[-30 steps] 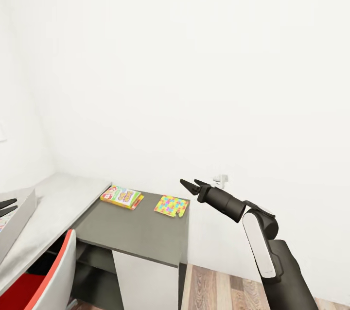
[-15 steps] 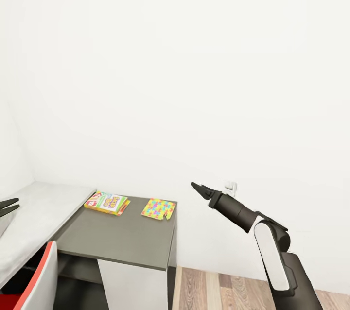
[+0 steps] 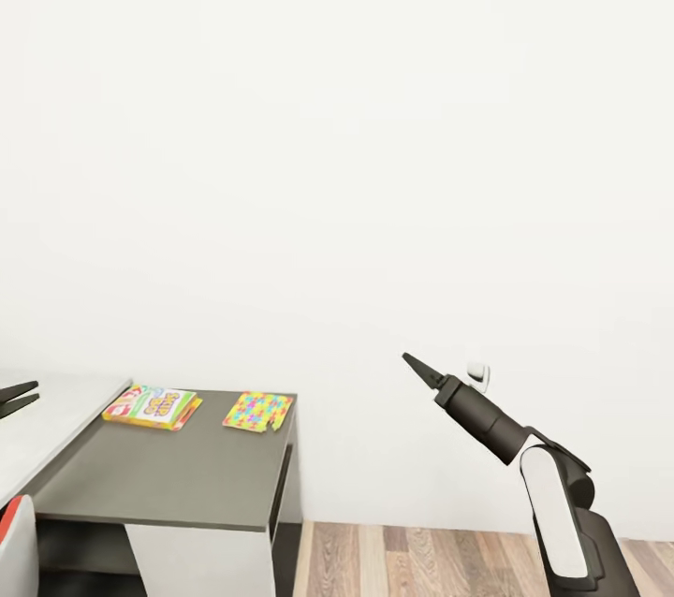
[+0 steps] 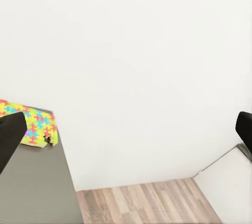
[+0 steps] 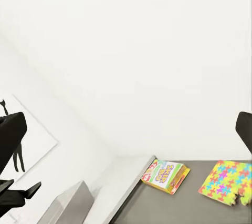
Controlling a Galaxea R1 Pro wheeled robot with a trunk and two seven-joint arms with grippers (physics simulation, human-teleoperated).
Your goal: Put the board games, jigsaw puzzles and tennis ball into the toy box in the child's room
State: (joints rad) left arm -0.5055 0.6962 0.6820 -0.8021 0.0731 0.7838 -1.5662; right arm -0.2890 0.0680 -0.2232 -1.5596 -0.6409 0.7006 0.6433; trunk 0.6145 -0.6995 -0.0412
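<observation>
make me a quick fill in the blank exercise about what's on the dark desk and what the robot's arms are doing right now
1. The SKIP-BO board game and the jigsaw puzzle both lie on the ____ grey part of the table.
2. In the head view, the jigsaw puzzle lies to the ____ of the board game.
3. The right gripper hangs in the air beside the table, holding ____.
4. The floor is made of ____ planks.

Missing words: dark; right; nothing; wood

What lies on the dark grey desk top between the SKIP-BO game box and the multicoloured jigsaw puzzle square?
Nothing: in the head view, bare dark grey desk top separates the SKIP-BO game box from the multicoloured jigsaw puzzle square.
</observation>
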